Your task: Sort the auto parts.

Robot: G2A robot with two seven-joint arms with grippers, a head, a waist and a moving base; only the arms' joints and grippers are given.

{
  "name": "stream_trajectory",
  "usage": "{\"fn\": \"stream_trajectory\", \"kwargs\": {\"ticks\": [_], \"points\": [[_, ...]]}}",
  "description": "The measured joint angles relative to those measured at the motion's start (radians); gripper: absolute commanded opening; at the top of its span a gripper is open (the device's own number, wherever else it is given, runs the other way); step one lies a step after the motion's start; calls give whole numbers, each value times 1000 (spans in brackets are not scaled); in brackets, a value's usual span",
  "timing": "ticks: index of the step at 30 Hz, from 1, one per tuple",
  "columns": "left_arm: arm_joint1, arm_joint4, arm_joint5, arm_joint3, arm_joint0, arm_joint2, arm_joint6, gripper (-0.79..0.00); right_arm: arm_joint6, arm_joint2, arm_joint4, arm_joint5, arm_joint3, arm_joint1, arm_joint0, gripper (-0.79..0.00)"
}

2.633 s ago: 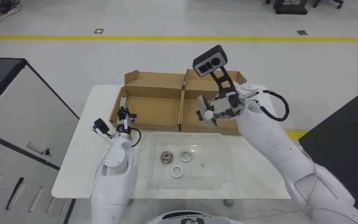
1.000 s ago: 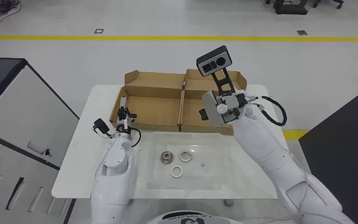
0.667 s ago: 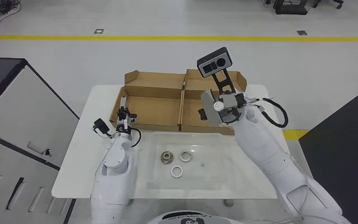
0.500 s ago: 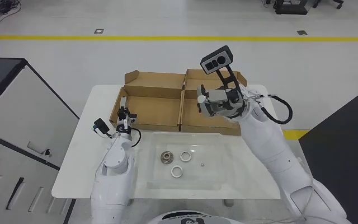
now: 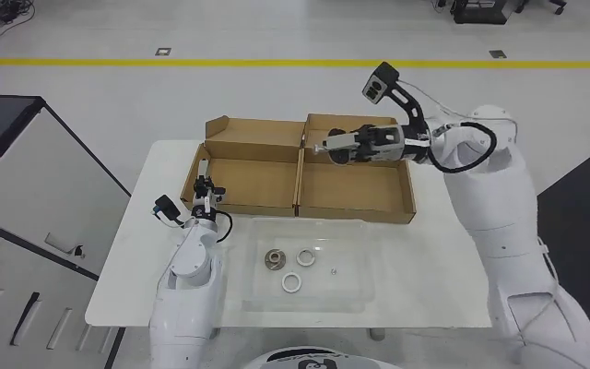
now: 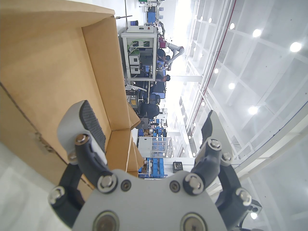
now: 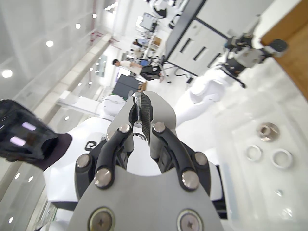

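Between the right jaws sits a short threaded bolt (image 7: 137, 111), pinched along its shank by the 2 ribbed pads (image 7: 146, 112), which are closed tight on it. Its silver thread runs up the pads toward their tips.

Under these jaws lies the right-hand cardboard box (image 5: 355, 194). They hang over its far part, close to the wall it shares with the left-hand box (image 5: 249, 180). The right arm (image 5: 479, 175) comes in from the right, so the jaws point roughly level toward the robot's left rather than straight down.

Well apart from the right jaws and nearer the robot, a clear plastic tray (image 5: 359, 288) rests on the white table (image 5: 134, 249). It holds 4 loose parts. 1 metal hub (image 5: 274, 260) has a pale ring (image 5: 305, 257) just beside it, and a second ring (image 5: 293, 282) lies near both. The 4th, a tiny piece (image 5: 333, 271), lies a little off from the rings and is too small to identify.

The left jaws stand open with nothing between them. 1 left pad (image 6: 92, 121) is just beside the outer wall of the left-hand box, by its near left corner; whether it touches the cardboard cannot be told. The tray lies to the right of the left jaws, and the hub is the part closest to them.
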Motion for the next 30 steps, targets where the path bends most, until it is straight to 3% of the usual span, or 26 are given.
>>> {"fn": "stream_trajectory", "kwargs": {"ticks": [9,17,30], "points": [[0,0,0,0,0,0,0,0,130,-6,-364,-38,117,42,117,-785],[0,0,0,0,0,0,0,0,140,-115,-603,-132,252,57,251,-785],[0,0,0,0,0,0,0,0,136,-386,-856,-223,439,14,427,-785]]}}
